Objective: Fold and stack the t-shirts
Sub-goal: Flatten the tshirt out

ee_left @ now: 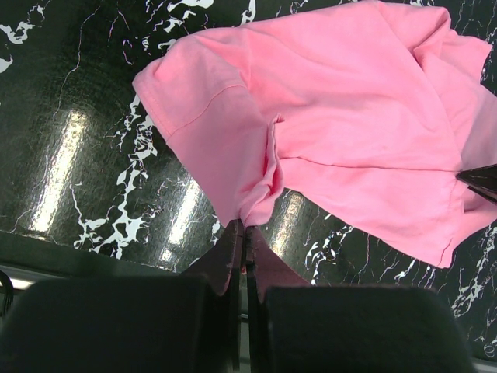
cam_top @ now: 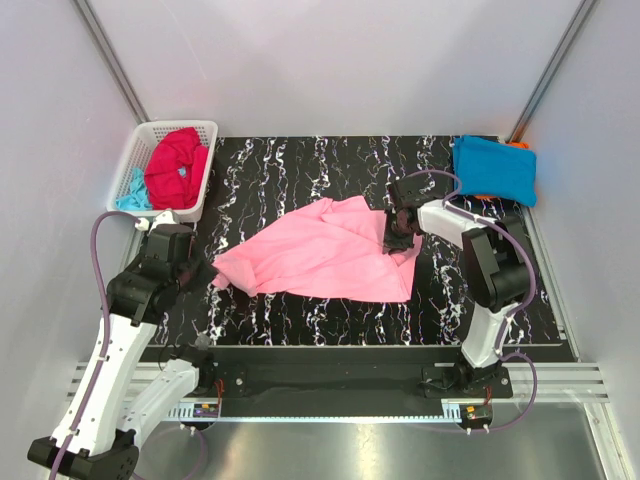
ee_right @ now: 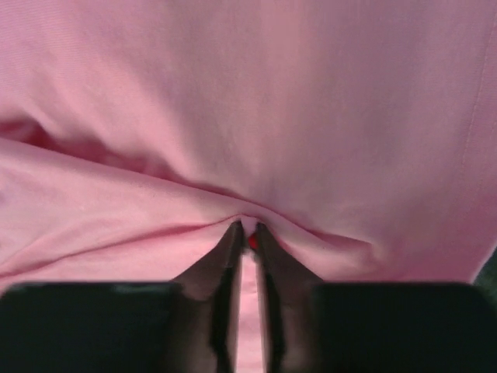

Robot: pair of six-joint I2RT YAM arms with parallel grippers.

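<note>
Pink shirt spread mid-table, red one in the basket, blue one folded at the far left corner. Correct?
Not quite: the blue shirt lies folded at the far right corner, per the top external view. The pink shirt mid-table and red shirt in the basket are right.

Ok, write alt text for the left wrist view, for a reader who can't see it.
A light pink t-shirt lies rumpled on a black, white-veined table, one sleeve toward the left. At the bottom centre, the jaws of the left gripper are shut on a peak of its near edge.
</note>
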